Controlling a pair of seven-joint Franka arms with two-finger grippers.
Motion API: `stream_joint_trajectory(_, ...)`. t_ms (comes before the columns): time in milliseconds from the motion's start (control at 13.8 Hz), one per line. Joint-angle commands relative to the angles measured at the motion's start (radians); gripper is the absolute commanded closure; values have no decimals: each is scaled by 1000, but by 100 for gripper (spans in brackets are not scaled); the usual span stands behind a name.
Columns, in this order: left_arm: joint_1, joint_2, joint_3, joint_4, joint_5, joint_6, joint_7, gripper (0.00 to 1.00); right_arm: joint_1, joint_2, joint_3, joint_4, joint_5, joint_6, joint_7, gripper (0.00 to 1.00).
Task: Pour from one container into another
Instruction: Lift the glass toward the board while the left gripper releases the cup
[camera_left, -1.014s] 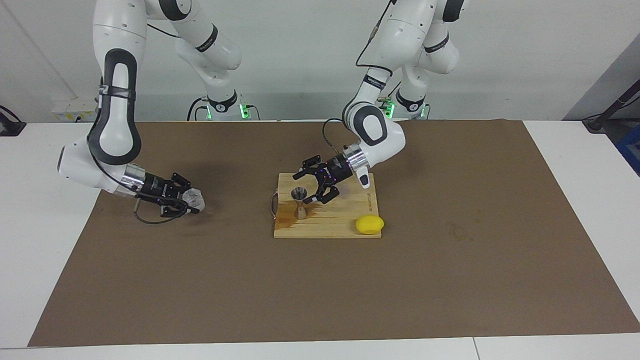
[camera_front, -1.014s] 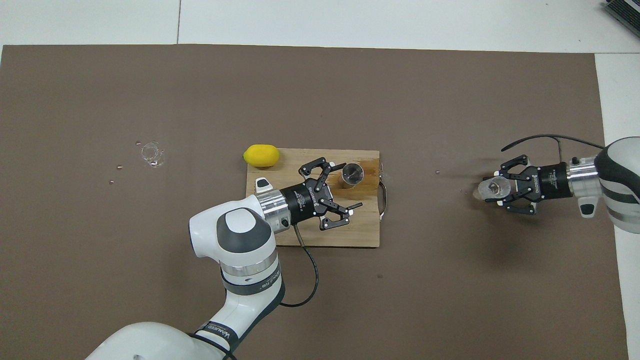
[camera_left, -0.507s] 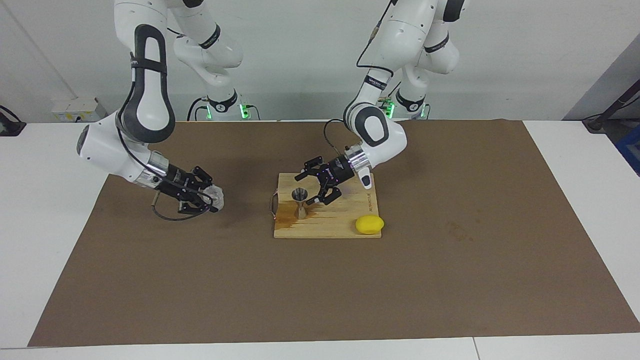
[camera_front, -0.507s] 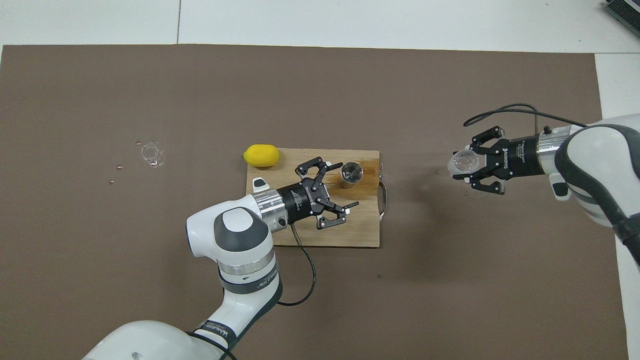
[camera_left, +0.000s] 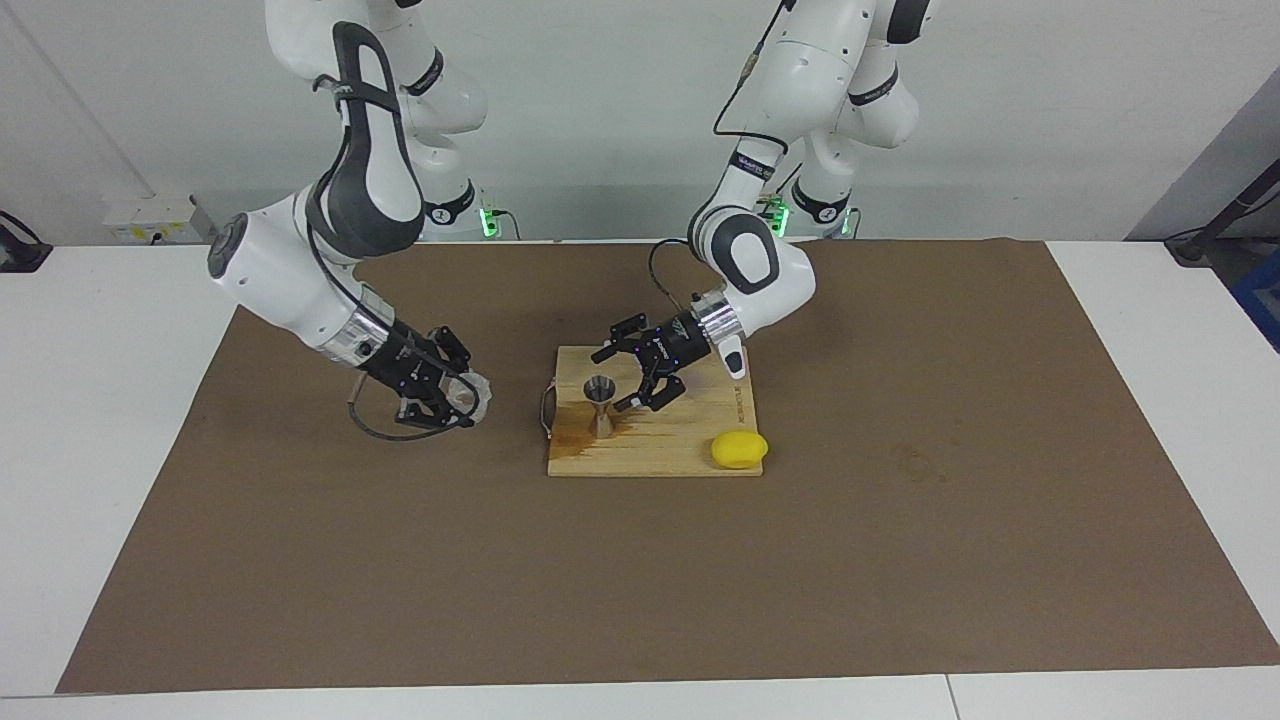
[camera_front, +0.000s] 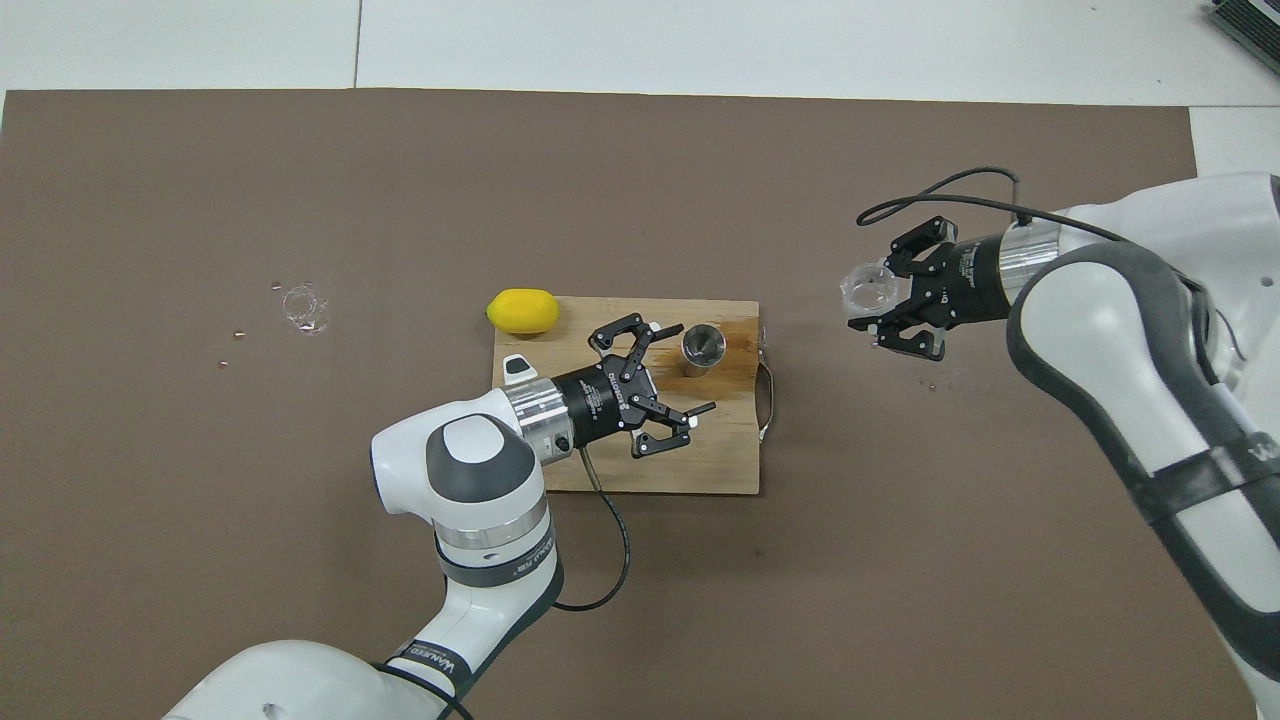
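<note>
High facing and overhead cameras (half-turn apart), shared wooden board (camera_left: 655, 445)

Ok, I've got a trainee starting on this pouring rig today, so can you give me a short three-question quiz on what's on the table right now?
1. True or false: the steel jigger stands upright on the wooden board.
2. Which gripper holds the glass? A) left gripper B) right gripper C) neither
3. Fill in: the yellow ____ sits at the board's corner toward the left arm's end of the table.

Key
1. True; it stands beside a wet stain on the board.
2. B; the right gripper is shut on the glass above the brown mat, while the left gripper hovers open beside the jigger.
3. lemon
</note>
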Motion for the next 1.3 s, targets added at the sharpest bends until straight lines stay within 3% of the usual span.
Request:
stream_joint_trajectory(0,43,-24,0,-35,7,-25,-4,0,67,17,-2,39,-82,41,108,100)
stream_joint_trajectory(362,142,-67,0,-104,24,-154,2,0,163,25,-2,49,-173,77,179,100)
stream_joint_trajectory(507,217,-90,0,-129,143,-240,-5,0,208,25,0,49,-239,77,179,100)
stream_joint_trajectory(725,317,-125,0,-118,372,-292,-21,0,245,24,0,47,-330,74,191,100)
stream_joint_trajectory(942,394,-170,8,-89,680,-286,-31,0,260,24,0,49,-400,70,191,100)
stream_joint_trajectory(1232,432,-206,14,-29,1089,-188,-30,0,300,25,1,53,-531,61,190,100)
